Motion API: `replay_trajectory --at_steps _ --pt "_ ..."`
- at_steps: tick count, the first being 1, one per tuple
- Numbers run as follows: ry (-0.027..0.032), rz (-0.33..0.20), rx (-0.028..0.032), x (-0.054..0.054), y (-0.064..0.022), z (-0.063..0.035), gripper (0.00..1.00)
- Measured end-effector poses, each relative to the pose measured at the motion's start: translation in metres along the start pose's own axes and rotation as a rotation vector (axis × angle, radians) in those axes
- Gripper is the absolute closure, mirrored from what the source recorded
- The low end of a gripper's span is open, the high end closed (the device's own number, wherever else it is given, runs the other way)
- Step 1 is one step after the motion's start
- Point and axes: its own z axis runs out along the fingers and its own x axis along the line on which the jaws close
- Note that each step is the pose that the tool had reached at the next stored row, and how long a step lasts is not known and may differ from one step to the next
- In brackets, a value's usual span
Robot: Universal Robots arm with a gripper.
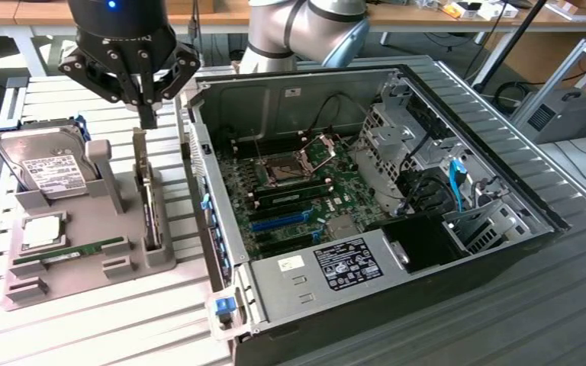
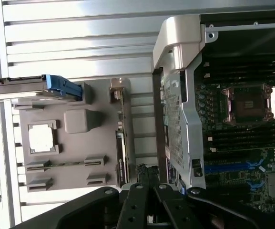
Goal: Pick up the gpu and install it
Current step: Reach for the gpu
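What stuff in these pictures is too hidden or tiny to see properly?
1. gpu: exterior view, edge-on in the gray holder, flat faces hidden.
2. Hard drive label: exterior view, print too small to read.
3. End effector: exterior view, touching the gpu's top or just above, cannot tell.
4. Computer case: near corner cut off by the exterior view's lower edge.

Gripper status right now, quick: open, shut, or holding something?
Gripper: shut, nothing in its grip, tips just above the upright gpu in the gray holder.
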Motion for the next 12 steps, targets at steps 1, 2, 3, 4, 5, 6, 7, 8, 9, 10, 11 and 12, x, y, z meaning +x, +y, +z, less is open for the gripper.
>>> replay_trajectory --at_steps 1,2,3,4,5,6,7,8,9,10,11,12 --pt "0.0001 0.000 0.0001 0.003 -0.0002 -0.0001 0.89" --pt "0.0001 0.000 0.0001 0.006 -0.0004 -0.0002 0.89" --pt "0.0001 0.000 0.0001 0.008 -0.0006 -0.0003 0.89" --pt "0.0001 0.000 0.0001 0.010 -0.0007 -0.0003 0.89" --pt "0.0000 0.000 0.0000 0.012 -0.0008 -0.0004 0.89" --pt "0.0001 0.000 0.0000 0.014 -0.0010 -0.0004 0.89" --pt "0.0000 0.000 0.0000 0.016 -0.0011 -0.0005 0.89" --pt "0.0000 0.000 0.0000 0.017 -0.0012 -0.0005 0.89" --pt "0.0000 0.000 0.0000 0.017 -0.0012 -0.0005 0.89" --pt "0.0000 0.000 0.0000 0.017 -0.0012 -0.0005 0.89" --pt "0.0000 0.000 0.0000 0.017 -0.0012 -0.0005 0.89" --pt "0.0001 0.000 0.0001 0.017 -0.0012 -0.0006 0.89"
